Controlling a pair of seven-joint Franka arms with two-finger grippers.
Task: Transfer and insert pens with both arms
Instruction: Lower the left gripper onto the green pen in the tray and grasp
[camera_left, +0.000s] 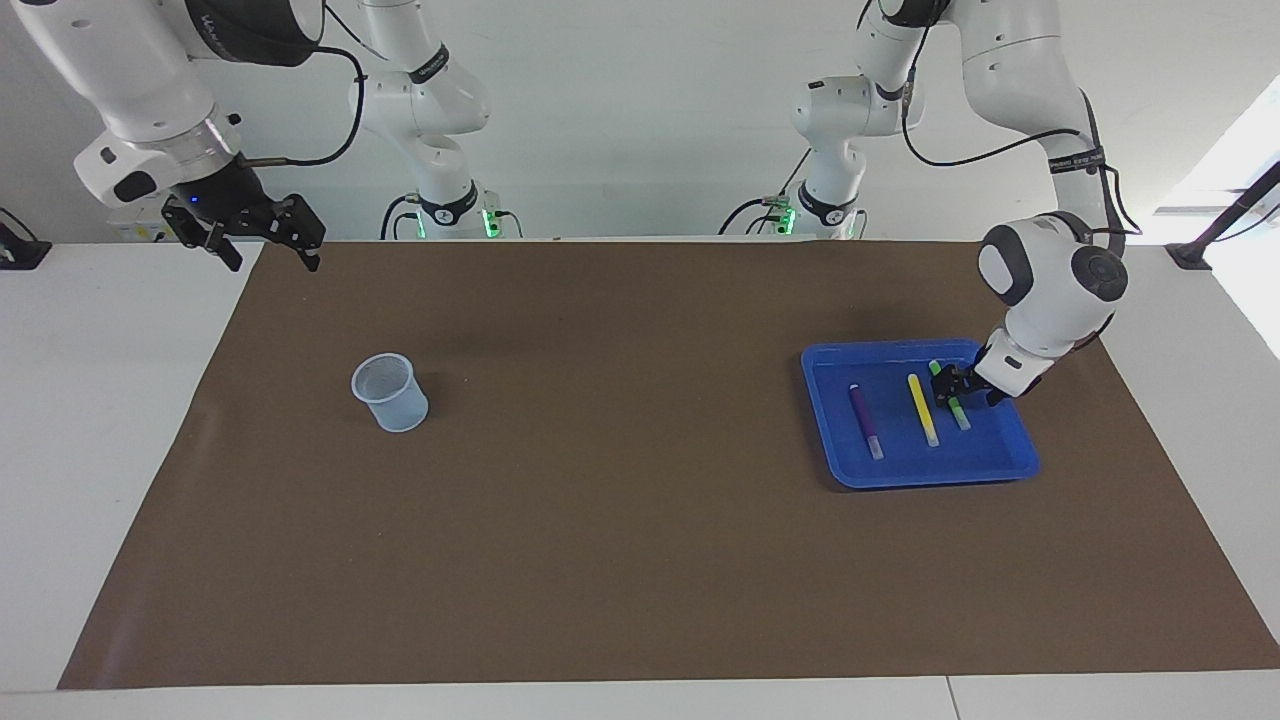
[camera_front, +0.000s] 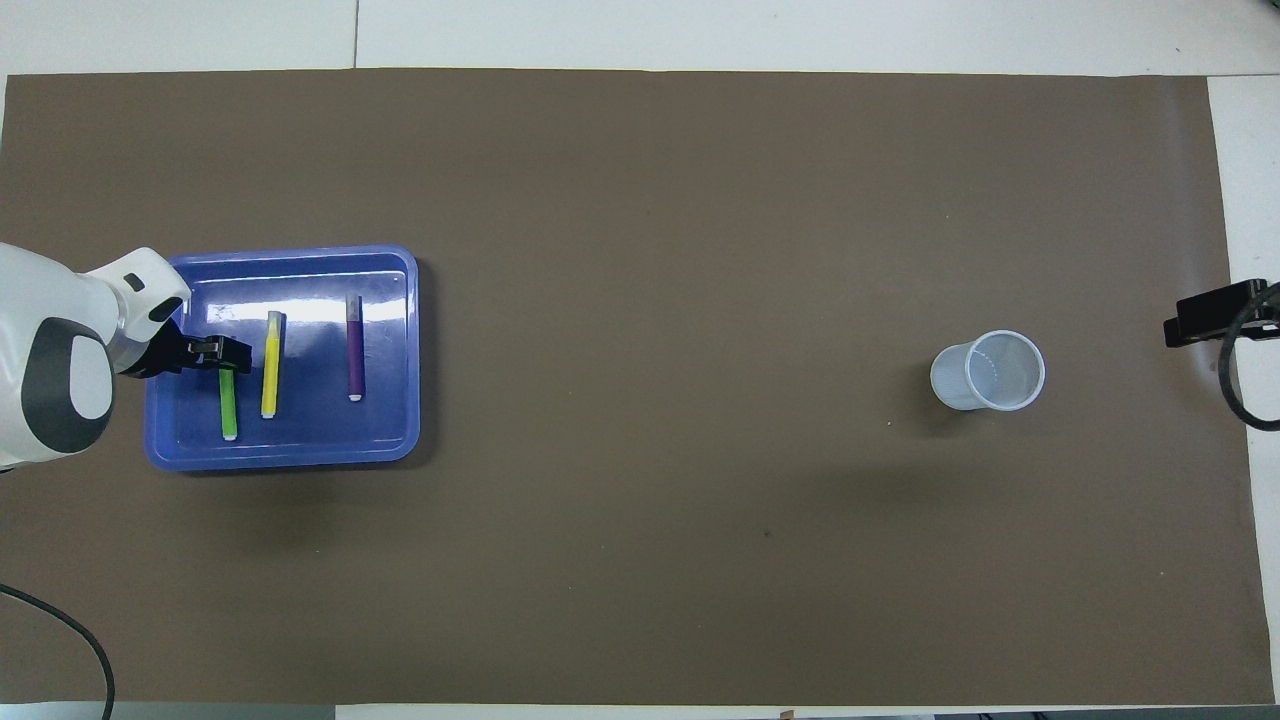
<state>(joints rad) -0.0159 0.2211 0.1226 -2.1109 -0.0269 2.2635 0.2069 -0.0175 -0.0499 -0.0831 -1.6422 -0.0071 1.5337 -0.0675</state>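
While the left tool (camera_left: 952, 388) reaches low into the blue tray (camera_left: 840, 470) at frame right, apparently about to pinch the green pen (camera_left: 958, 410) for pickup, the right tool (camera_left: 262, 232), spread, waits upper left above the cup (camera_left: 390, 392).

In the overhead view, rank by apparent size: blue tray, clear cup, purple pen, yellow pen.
1. blue tray
2. clear cup
3. purple pen and yellow pen: they look about equally long, so they tie.
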